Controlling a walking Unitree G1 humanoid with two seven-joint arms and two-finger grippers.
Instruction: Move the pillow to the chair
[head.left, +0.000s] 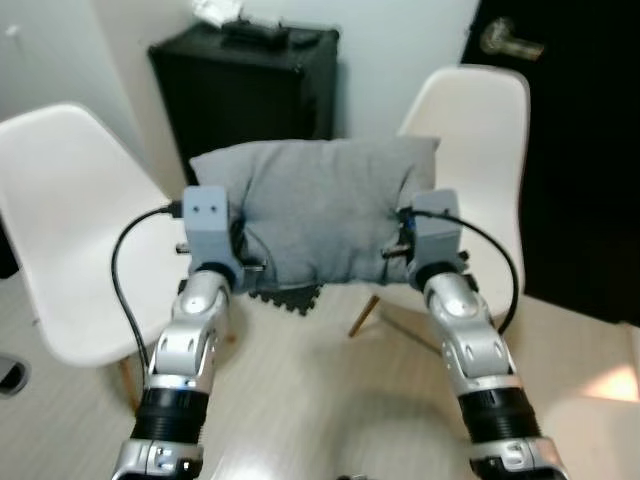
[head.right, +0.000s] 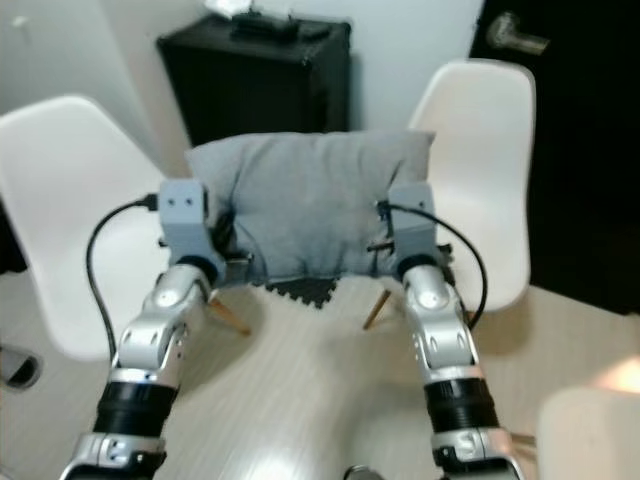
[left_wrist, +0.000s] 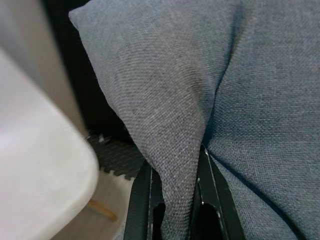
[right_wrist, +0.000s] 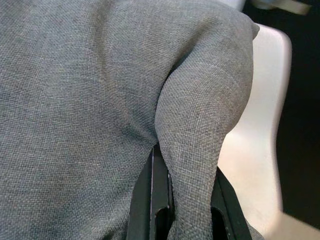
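Observation:
A grey fabric pillow (head.left: 318, 205) hangs in the air between my two arms, held up in front of me. My left gripper (left_wrist: 175, 165) is shut on a pinched fold at the pillow's left edge. My right gripper (right_wrist: 185, 160) is shut on a fold at its right edge. One white shell chair (head.left: 480, 130) stands just behind the pillow to the right. Another white chair (head.left: 70, 220) stands to the left.
A black case (head.left: 250, 90) stands against the wall behind the pillow. A dark door (head.left: 570, 150) with a brass handle is at the right. Dark foam mat tiles (head.left: 290, 297) lie on the light wood floor below the pillow.

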